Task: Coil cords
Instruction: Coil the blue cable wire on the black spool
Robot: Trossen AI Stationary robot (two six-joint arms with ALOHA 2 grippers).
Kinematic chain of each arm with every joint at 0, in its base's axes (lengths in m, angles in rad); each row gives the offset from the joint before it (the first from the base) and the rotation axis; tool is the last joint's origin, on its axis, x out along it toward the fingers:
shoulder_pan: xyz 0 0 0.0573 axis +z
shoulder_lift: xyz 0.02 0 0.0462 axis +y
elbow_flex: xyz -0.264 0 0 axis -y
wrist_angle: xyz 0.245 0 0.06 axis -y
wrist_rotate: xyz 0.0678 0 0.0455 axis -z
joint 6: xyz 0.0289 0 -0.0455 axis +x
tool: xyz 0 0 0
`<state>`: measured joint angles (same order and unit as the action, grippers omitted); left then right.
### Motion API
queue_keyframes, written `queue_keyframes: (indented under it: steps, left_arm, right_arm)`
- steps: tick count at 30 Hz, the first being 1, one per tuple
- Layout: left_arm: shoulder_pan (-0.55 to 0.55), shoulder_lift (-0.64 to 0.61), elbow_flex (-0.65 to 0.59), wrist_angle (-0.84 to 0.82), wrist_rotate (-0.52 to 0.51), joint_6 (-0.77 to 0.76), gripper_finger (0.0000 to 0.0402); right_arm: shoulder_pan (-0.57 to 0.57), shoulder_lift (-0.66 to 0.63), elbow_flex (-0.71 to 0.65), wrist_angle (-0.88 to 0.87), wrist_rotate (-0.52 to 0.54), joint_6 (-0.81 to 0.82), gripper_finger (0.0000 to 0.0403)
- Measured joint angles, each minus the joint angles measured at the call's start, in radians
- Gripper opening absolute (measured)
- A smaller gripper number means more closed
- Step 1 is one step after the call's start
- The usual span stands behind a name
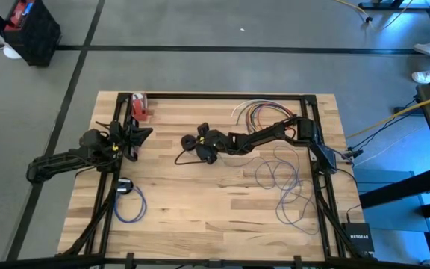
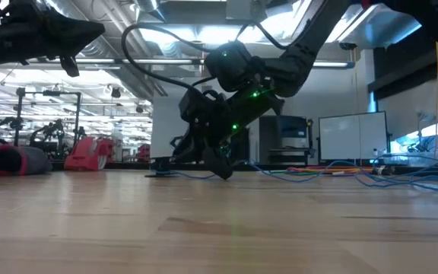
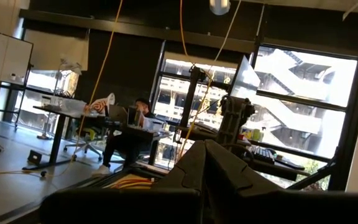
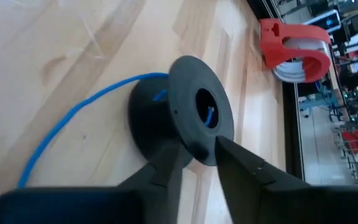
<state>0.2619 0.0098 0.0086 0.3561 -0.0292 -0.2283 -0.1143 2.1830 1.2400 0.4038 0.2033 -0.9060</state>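
My right gripper (image 1: 200, 142) reaches to the table's middle and is closing on a black spool (image 4: 166, 115). A blue cord (image 4: 73, 118) runs from the spool's barrel across the wood, and its end shows through the flange's hole (image 4: 209, 115). More blue cord (image 1: 282, 183) lies in loose loops at the right. A bundle of red, orange and white cords (image 1: 263, 112) lies at the far right. A small blue coil (image 1: 129, 203) lies near left. My left gripper (image 1: 136, 134) is held up over the left side, shut and empty, pointing into the room. My right gripper is closing on the rim of the spool's near flange (image 4: 194, 152) with its two fingers, one finger (image 4: 160, 171) on the barrel side and the other (image 4: 247, 171) on the flange's outer face. The fingers slant down from the table's right. The spool sits low at the tabletop (image 2: 223, 171).
A red holder with white cord (image 1: 140, 108) stands at the far left by the frame. A black frame (image 1: 222, 96) runs around the table's edges. A small black item (image 1: 124, 184) lies by the blue coil. Bare wood spreads across the near middle.
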Motion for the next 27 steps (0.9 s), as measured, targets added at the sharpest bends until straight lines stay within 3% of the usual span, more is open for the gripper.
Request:
queue_keyframes:
  steps: [7, 17, 27]
  left_arm:
    - [0.000, 0.000, 0.000, 0.000, 0.000, 0.000, 0.0004]
    - [0.000, 0.000, 0.000, 0.013, 0.000, -0.005, 0.0004]
    - [0.000, 0.000, 0.000, 0.125, 0.000, -0.022, 0.0004]
  right_arm:
    - [0.000, 0.000, 0.000, 0.013, -0.009, -0.068, 0.0010]
    - [0.003, -0.032, -0.002, -0.018, 0.013, 0.064, 0.0004]
    - [0.001, -0.302, -0.058, -0.238, -0.121, 0.231, 0.0003]
